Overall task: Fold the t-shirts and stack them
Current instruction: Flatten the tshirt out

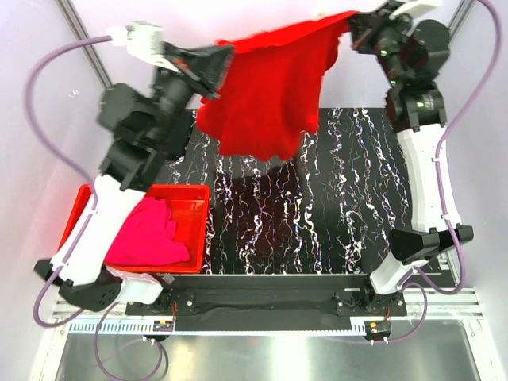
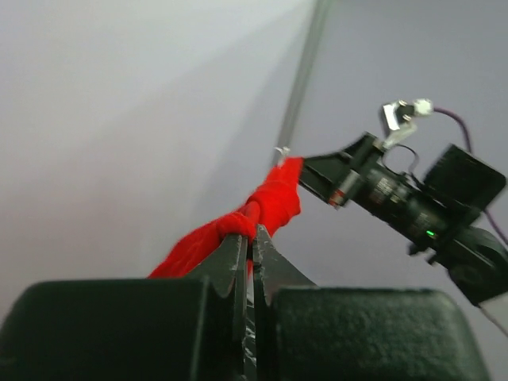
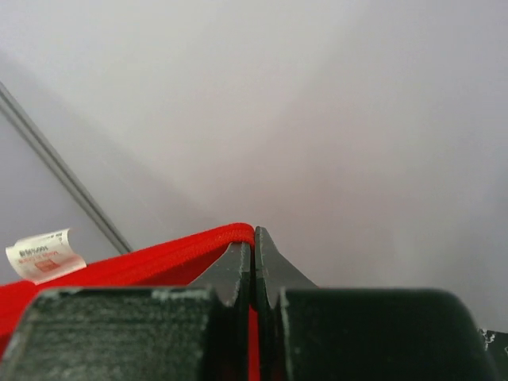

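Red shirt (image 1: 270, 87) is up in the air at top centre of the overhead view, stretched btwn your two grippers and hanging clear above the mat (image 1: 333, 222). L gripper (image 1: 222, 59) is clamped tight on one bunched corner at upper left. R gripper (image 1: 355, 25) is pinched on the opposite edge at upper right, w/ a white label (image 3: 44, 255) showing at lower left of the R wrist view. Pink shirt (image 1: 151, 234) sits crumpled in the bin (image 1: 186, 190) at lower left, not folded. Black shirt: folded at the back left of the mat, partly hidden behind the L gripper. Progress, as I read it: early. Only black folded, no stack on the mat yet. You've got red shirt spread and lifted, so lay-down and folds are all left, then pink.
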Motion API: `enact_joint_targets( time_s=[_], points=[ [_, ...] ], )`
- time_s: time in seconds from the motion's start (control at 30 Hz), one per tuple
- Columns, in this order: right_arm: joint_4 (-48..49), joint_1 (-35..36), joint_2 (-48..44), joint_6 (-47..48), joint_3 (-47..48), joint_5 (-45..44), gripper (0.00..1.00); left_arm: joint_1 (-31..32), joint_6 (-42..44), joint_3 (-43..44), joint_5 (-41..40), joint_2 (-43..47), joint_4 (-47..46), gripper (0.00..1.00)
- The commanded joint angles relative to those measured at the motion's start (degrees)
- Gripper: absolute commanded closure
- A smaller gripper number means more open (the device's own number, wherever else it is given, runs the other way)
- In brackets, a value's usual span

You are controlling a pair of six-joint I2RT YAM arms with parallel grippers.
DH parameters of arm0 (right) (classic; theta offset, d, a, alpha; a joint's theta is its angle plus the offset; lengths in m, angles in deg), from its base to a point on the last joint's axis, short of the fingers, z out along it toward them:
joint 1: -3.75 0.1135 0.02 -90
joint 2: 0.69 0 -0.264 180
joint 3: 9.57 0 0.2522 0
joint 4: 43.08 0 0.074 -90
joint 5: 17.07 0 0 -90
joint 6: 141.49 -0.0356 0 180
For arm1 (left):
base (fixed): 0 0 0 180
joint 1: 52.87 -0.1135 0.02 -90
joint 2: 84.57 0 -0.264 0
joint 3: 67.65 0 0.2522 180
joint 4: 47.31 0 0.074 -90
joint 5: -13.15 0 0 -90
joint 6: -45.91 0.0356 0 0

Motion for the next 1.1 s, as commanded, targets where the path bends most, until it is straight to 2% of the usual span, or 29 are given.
enact_joint_targets(
  time_s=[0.0,0.13,0.23,0.3,0.33,0.37,0.4,0.43,0.47,0.5,0.57,0.63,0.73,0.8,0.87,0.93,1.07],
  points=[
    [4.03,-10.27,-3.37,-6.17,-8.55,-3.56,1.0,4.74,-2.13,-0.05,1.31,-2.56,-6.19,1.0],
    [6.32,-19.07,-7.34,-5.38,-22.55,-0.58,0.97,11.6,-4.68,-8.85,1.04,-7.56,-10.84,1.0],
    [1.34,-24.96,-8.4,-3.1,-31.25,0.75,0.9,18.01,-8.0,-10.61,2.78,-16.24,-11.37,1.0],
    [-2.79,-28.3,-7.7,-1.7,-32.16,0.92,0.82,19.87,-10.12,-11.67,4.2,-19.84,-12.86,1.0],
    [-6.12,-28.75,-7.0,-0.82,-31.46,-0.21,0.78,20.74,-10.91,-10.98,5.16,-21.79,-13.04,0.95],
    [-14.42,-28.85,-4.82,1.54,-28.32,-4.57,0.66,21.8,-12.14,-10.36,7.09,-23.64,-12.61,0.88],
    [-18.33,-28.85,-3.66,2.52,-26.55,-6.18,0.62,22.33,-12.32,-9.49,7.8,-26.44,-11.82,0.79],
    [-21.67,-28.85,-2.52,3.23,-24.88,-8.72,0.53,22.6,-12.15,-8.78,9.12,-27.25,-11.12,0.66],
    [-27.1,-28.85,-0.94,4.28,-22.17,-11.53,0.48,22.86,-11.28,-8.78,11.13,-27.78,-11.2,0.6],
    [-28.72,-28.85,-0.67,4.55,-21.53,-13.21,0.31,22.86,-10.84,-8.6,11.76,-27.62,-10.68,0.54],
    [-31.45,-28.85,-1.89,2.28,-21.44,-18.9,0.03,22.51,-7.78,-6.85,13.34,-26.22,-6.29,0.43],
    [-33.99,-28.85,-2.42,0.96,-20.48,-19.99,0.0,22.08,-5.13,-6.06,15.36,-24.55,-0.87,0.34],
    [-36.91,-28.76,-2.33,-1.33,-17.04,-15.86,0.0,19.27,-2.48,-6.22,12.91,-20.33,6.54,0.32],
    [-35.17,-28.67,-3.12,-2.39,-18.96,-6.75,0.0,15.94,-4.84,-10.07,12.56,-17.18,7.78,0.35],
    [-31.84,-27.36,-3.65,-3.27,-22.99,1.06,0.0,9.35,-8.26,-12.89,14.21,-16.02,8.23,0.37],
    [-30.94,-25.34,-3.3,-3.88,-24.94,3.46,0.01,3.48,-9.16,-14.14,15.37,-17.23,12.15,0.37],
    [-28.83,-17.26,-0.85,-3.45,-27.85,3.83,0.03,-1.83,-9.51,-10.54,14.07,-26.17,20.25,0.39]
  ],
)
